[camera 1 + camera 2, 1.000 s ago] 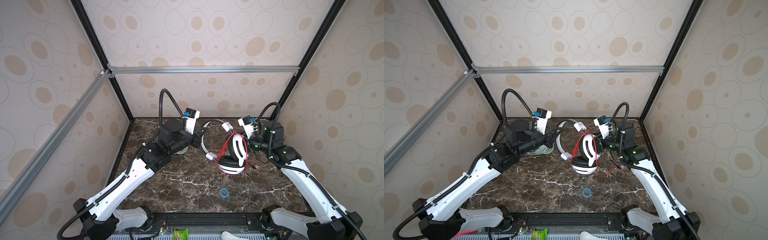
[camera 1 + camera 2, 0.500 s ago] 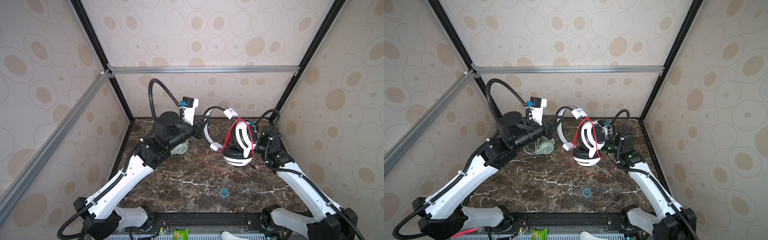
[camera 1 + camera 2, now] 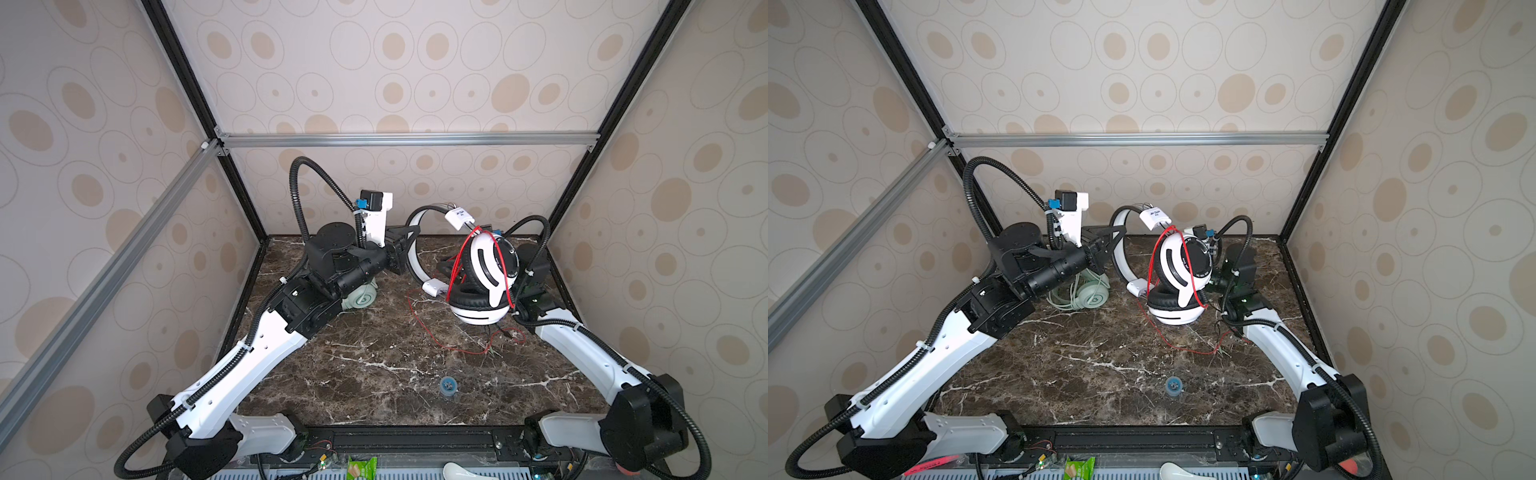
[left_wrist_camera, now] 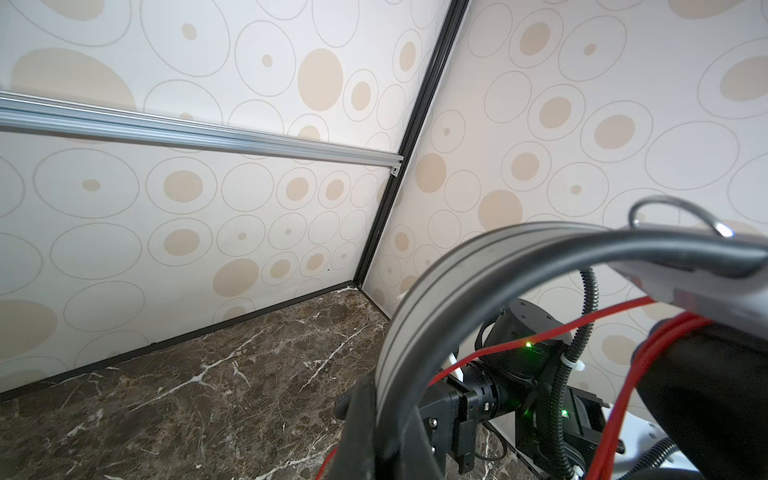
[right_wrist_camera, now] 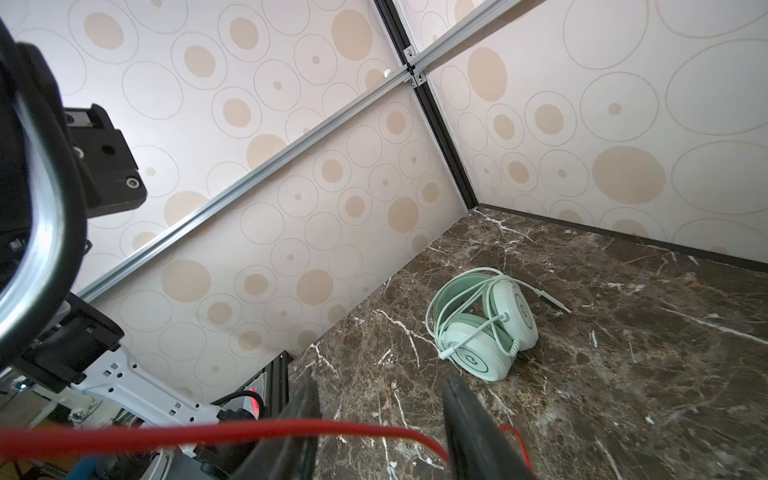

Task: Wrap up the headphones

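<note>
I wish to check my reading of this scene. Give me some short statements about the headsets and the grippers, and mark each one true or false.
1. The left gripper is shut on the headband of the white headset. True.
2. The mint headset lies on the table, away from both grippers. True.
3. The red cord is fully wound on the white headset. False: part of it lies loose on the table.
4. The right gripper is shut. False: its jaws stand apart.
</note>
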Available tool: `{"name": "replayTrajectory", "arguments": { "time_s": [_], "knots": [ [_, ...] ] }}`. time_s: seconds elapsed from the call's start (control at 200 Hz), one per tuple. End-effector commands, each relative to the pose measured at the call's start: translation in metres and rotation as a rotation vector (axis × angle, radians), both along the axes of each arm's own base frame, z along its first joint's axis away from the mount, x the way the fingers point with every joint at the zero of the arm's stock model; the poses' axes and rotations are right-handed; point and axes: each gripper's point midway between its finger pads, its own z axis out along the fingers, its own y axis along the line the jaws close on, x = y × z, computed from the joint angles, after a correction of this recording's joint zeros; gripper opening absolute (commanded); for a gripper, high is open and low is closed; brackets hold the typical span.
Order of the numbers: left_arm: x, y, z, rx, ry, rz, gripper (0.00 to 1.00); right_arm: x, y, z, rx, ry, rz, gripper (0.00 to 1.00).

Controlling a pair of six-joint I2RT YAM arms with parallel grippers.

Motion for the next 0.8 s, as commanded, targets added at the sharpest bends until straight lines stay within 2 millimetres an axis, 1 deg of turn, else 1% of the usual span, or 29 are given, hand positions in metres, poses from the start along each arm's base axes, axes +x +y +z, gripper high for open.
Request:
{"name": "replayTrajectory", "arguments": {
  "time_s": [0.0, 0.165, 0.315, 0.375, 0.45, 0.585, 0.795],
  "knots": [
    [-0.014, 0.014, 0.052, -0.168, -0.079, 0.002, 0.0, 0.0, 0.002, 0.012, 0.044, -0.037, 0.02, 0.52],
    [-0.015, 0.014, 0.056, -0.211, -0.08, -0.005, 0.0, 0.009, 0.007, 0.003, 0.043, -0.016, 0.017, 0.53],
    [-0.016, 0.017, 0.059, -0.236, -0.078, 0.0, 0.0, 0.018, 0.016, -0.006, 0.047, 0.009, 0.024, 0.53],
    [-0.016, 0.02, 0.061, -0.253, -0.081, 0.007, 0.0, 0.021, 0.019, -0.01, 0.042, 0.017, 0.02, 0.53],
    [-0.019, 0.024, 0.063, -0.275, -0.088, 0.013, 0.0, 0.025, 0.022, -0.021, 0.029, 0.033, 0.012, 0.53],
    [-0.024, 0.032, 0.072, -0.319, -0.107, 0.019, 0.0, 0.034, 0.026, -0.032, 0.031, 0.055, 0.001, 0.53],
    [-0.029, 0.042, 0.081, -0.327, -0.104, 0.033, 0.0, 0.047, 0.048, -0.04, 0.053, 0.059, 0.015, 0.53]
  ]
}}
